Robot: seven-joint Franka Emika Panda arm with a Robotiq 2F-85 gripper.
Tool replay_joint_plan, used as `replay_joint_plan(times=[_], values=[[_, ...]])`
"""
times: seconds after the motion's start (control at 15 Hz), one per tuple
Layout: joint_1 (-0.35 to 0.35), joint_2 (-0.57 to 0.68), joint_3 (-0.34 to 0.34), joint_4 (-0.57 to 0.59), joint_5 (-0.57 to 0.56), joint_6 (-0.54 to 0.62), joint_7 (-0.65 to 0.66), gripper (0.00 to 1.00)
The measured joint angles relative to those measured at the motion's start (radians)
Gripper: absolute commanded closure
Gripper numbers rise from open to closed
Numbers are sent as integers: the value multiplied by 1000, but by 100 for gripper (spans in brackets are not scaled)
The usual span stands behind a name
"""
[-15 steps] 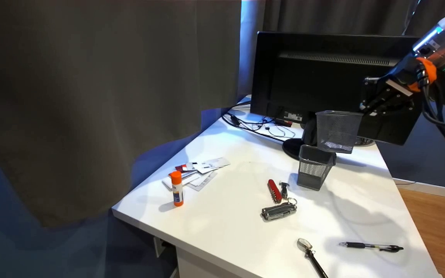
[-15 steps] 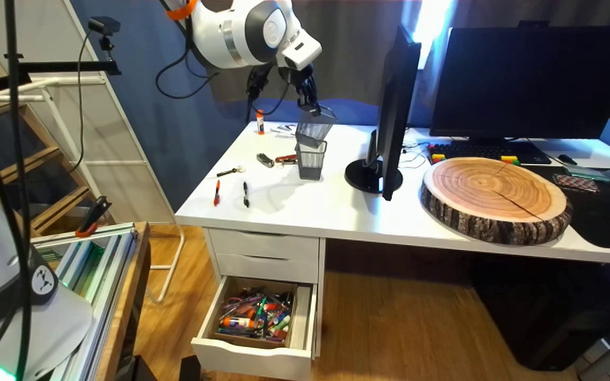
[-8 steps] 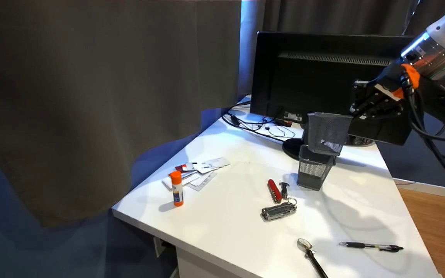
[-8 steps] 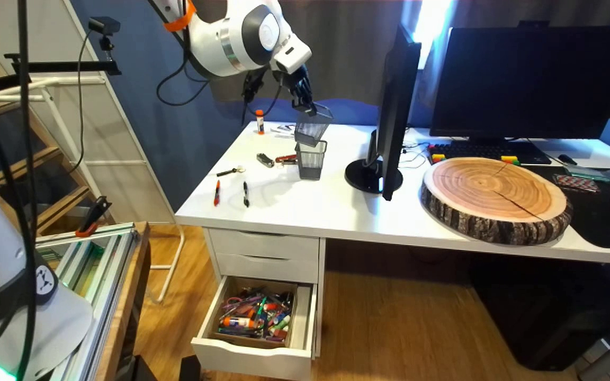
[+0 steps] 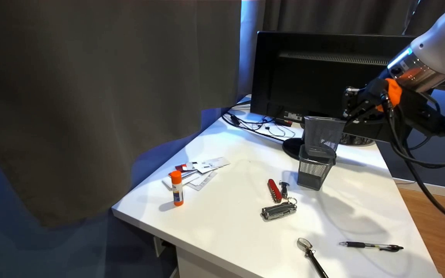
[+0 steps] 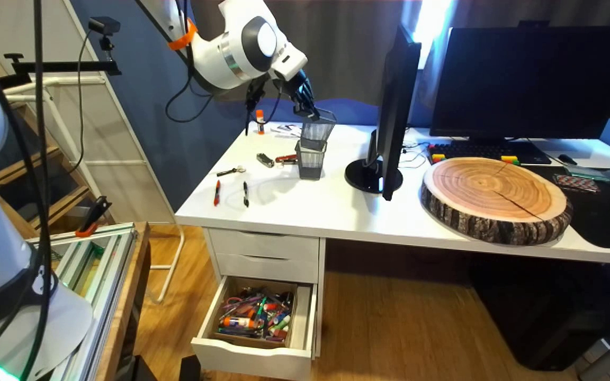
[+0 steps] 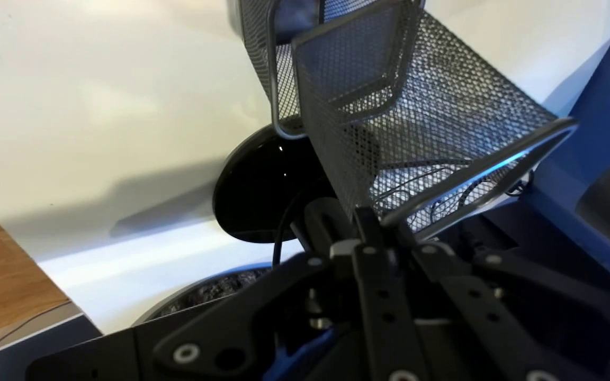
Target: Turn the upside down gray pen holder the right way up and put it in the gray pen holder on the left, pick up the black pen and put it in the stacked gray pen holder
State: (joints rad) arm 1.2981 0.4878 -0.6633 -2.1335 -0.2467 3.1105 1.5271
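Observation:
My gripper is shut on the rim of a gray mesh pen holder, also seen in both exterior views. This holder is mouth up and slightly tilted. Its base overlaps the mouth of the gray pen holder standing upright on the desk; in an exterior view the base looks to be just inside the rim. The standing holder also shows in the wrist view, partly cut off. The black pen lies on the desk, also in an exterior view.
A monitor stands close behind the holders, its round base beside them. On the desk lie a red pocket knife, a multitool, a key-ring item and a red pen. A glue stick stands farther off.
The held holder has moved left and lower in an exterior view, from above and beside the standing holder to overlapping its mouth. The arm has moved with it. The pens have not moved.

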Motion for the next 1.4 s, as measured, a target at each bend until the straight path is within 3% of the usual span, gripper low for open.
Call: replay_joint_plan(times=[0.2, 0.53, 0.67, 1.2, 1.27, 1.4], values=[[59, 33, -63, 2, 1, 0, 17, 98], [106, 68, -86, 3, 80, 0, -6, 98], [117, 78, -86, 3, 115, 0, -22, 67], [148, 60, -140, -2, 159, 28, -131, 13], [141, 37, -134, -11, 159, 39, -168, 5], [111, -31, -97, -41, 159, 29, -278, 0]])
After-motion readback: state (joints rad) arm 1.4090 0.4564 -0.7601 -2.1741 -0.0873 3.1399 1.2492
